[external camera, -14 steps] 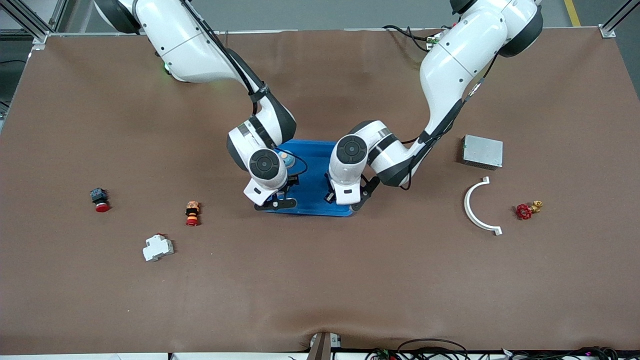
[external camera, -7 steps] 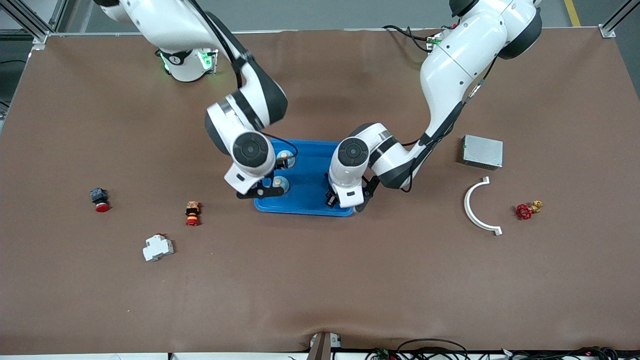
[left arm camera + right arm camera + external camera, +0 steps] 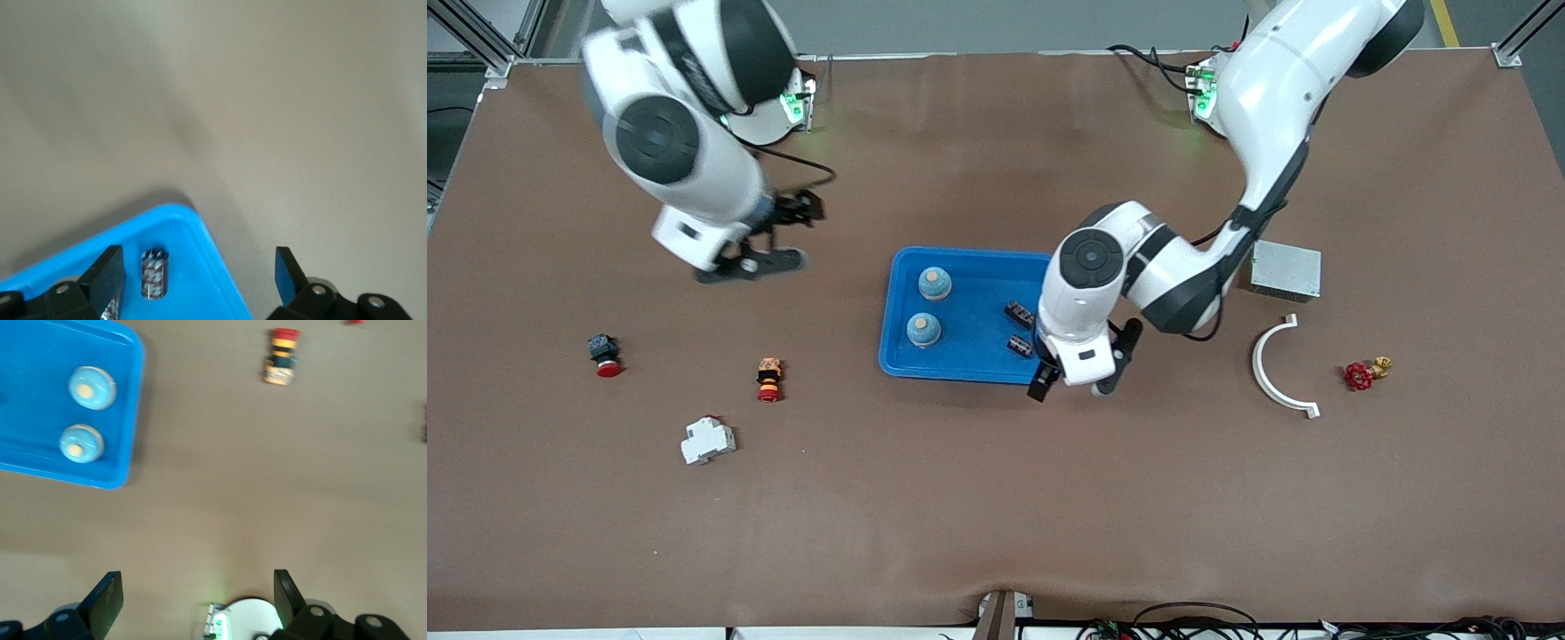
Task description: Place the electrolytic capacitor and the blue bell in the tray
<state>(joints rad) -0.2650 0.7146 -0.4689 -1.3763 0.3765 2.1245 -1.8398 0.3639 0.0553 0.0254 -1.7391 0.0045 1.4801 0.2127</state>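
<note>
Looking at centre frame, you'll see both blue domed bells (image 3: pixel 923 329) and two dark electrolytic capacitors (image 3: pixel 1020 344) resting in the bright blue plastic tray (image 3: pixel 969 366). Both arms have pulled back: right claw (image 3: pixel 769 238) upper left, left claw (image 3: pixel 1072 384) at the tray's corner, both spread and empty. Task looks done.

Probably a lab: brown-matted robot table (image 3: pixel 996 498).

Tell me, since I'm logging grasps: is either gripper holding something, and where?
Nothing is held: left gripper and right gripper are both open and empty.
</note>
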